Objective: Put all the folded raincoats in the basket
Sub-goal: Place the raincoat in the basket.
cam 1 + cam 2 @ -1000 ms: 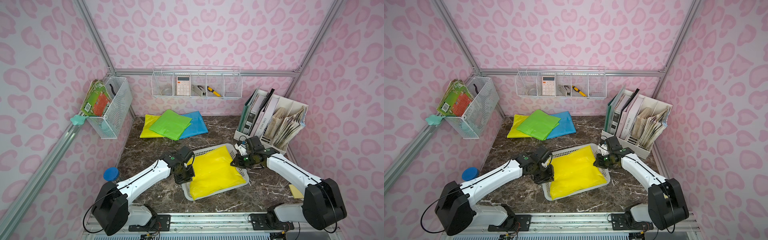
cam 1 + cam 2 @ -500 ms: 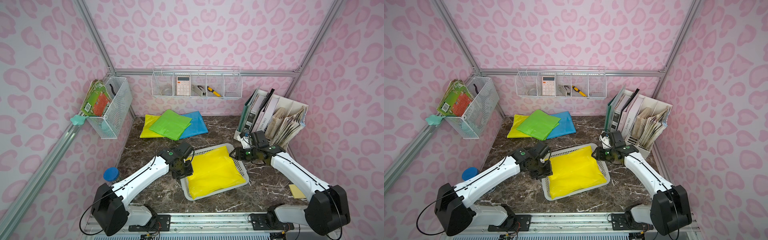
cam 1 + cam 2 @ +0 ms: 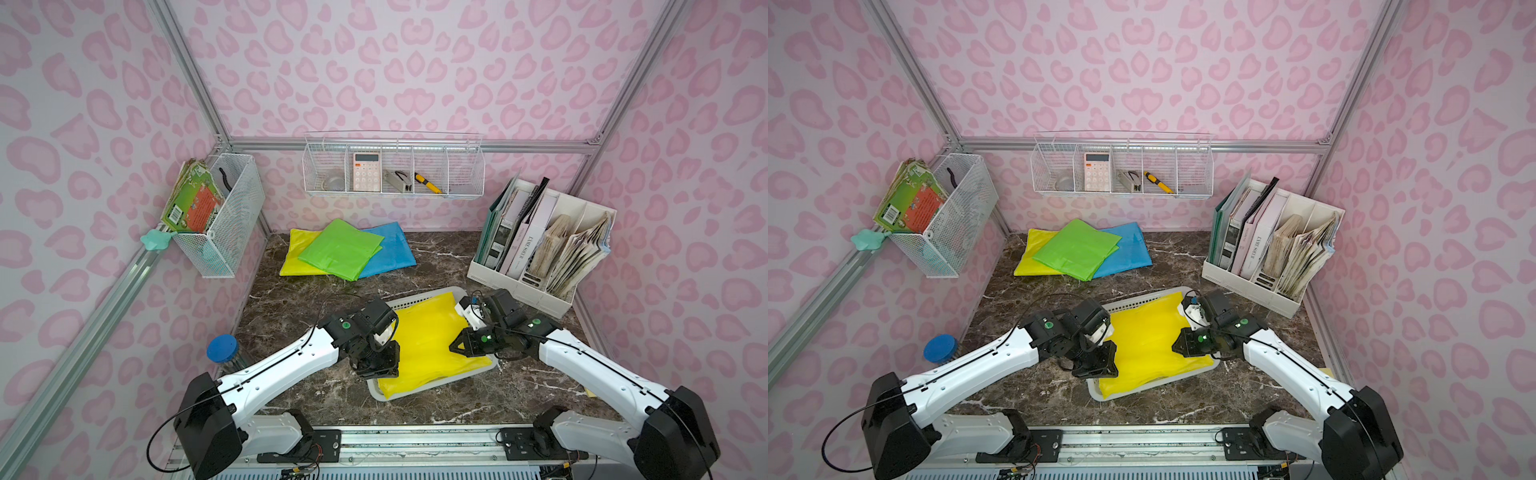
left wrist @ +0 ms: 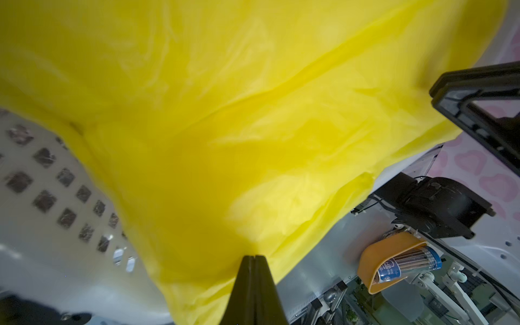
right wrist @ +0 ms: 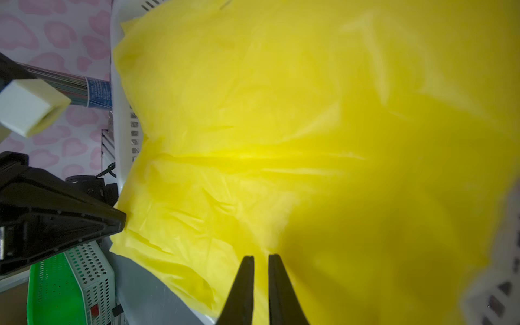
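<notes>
The yellow folded raincoat (image 3: 428, 345) (image 3: 1146, 336) lies in the low white perforated basket (image 3: 375, 392) (image 3: 1096, 392) near the table's front. Its front end lies inside the rim. My left gripper (image 3: 392, 371) (image 3: 1106, 368) is shut, its tips against the raincoat's left edge (image 4: 225, 112); the left wrist view shows the jaws (image 4: 254, 256) pressed together. My right gripper (image 3: 452, 347) (image 3: 1175, 345) is moving above the raincoat's right part. Its fingers (image 5: 261, 256) leave a narrow slit with yellow (image 5: 281, 126) showing in it; whether film is pinched there I cannot tell.
More folded raincoats, green over blue and yellow (image 3: 345, 249), lie at the back. A white file organiser (image 3: 540, 249) stands right of the basket. Wire baskets hang on the left wall (image 3: 224, 216) and back wall (image 3: 395, 166). A blue-lidded jar (image 3: 222, 349) stands at front left.
The left gripper opened and closed again. The left came forward along the raincoat's left edge; the right moved forward along its right edge. The raincoat stays in the basket.
</notes>
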